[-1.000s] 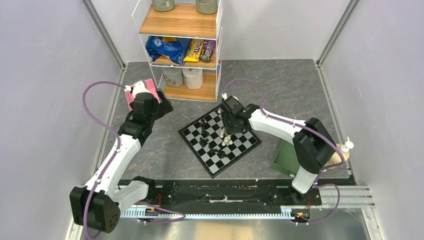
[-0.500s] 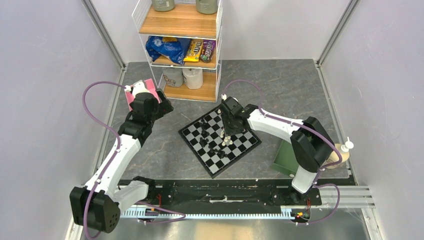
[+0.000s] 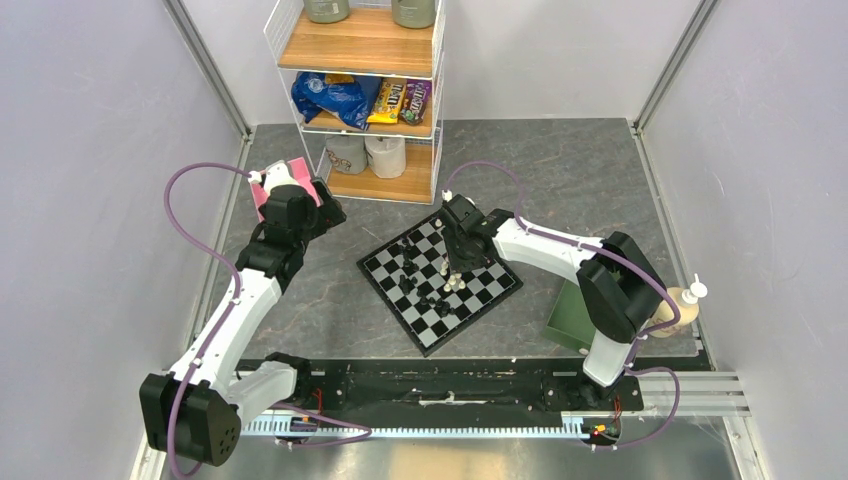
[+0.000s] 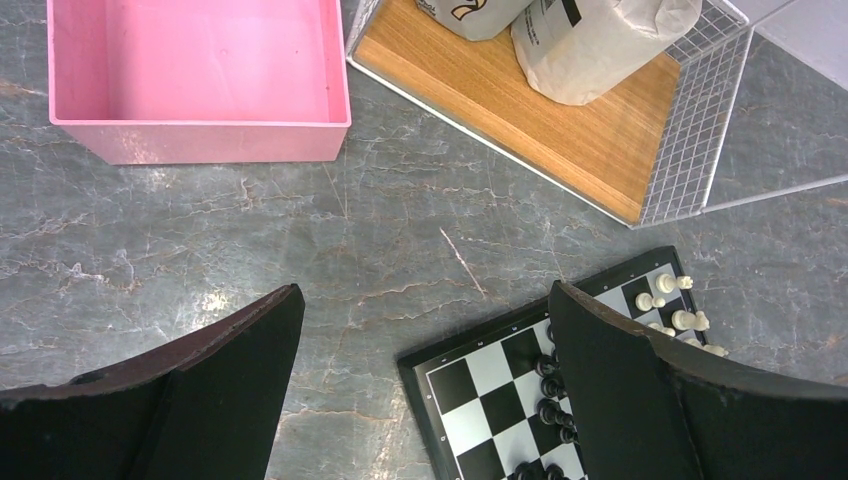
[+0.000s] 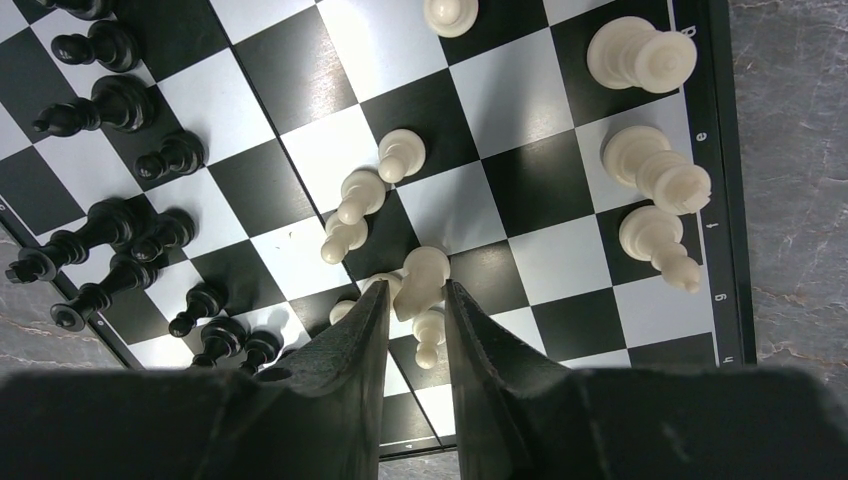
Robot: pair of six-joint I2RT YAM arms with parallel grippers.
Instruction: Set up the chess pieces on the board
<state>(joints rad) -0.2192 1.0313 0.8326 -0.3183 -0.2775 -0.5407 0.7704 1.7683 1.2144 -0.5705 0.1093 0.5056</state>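
Note:
The board (image 3: pixel 425 335) lies tilted in the middle of the table, black chess pieces (image 5: pixel 120 105) on its left side and cream ones (image 5: pixel 655 170) along its right rim. Over the board's centre my right gripper (image 5: pixel 417 288) points down, its tips shut on a cream chess piece (image 5: pixel 422 275) in a cluster of small cream pawns (image 5: pixel 360 195). My left gripper (image 4: pixel 425 290) hangs open above bare table just off the board's corner (image 4: pixel 470 375), nothing between its fingers. From above, it (image 3: pixel 328 213) sits by the pink box.
A pink box (image 4: pixel 200 130) stands empty at the left. The wire shelf (image 3: pixel 365 100) with snacks and paper rolls stands behind the board. A green tray (image 3: pixel 570 315) and a pump bottle (image 3: pixel 685 300) sit at the right edge.
My right jaws have narrowed onto the cream piece, and that arm has crept slightly left. The left arm has not moved.

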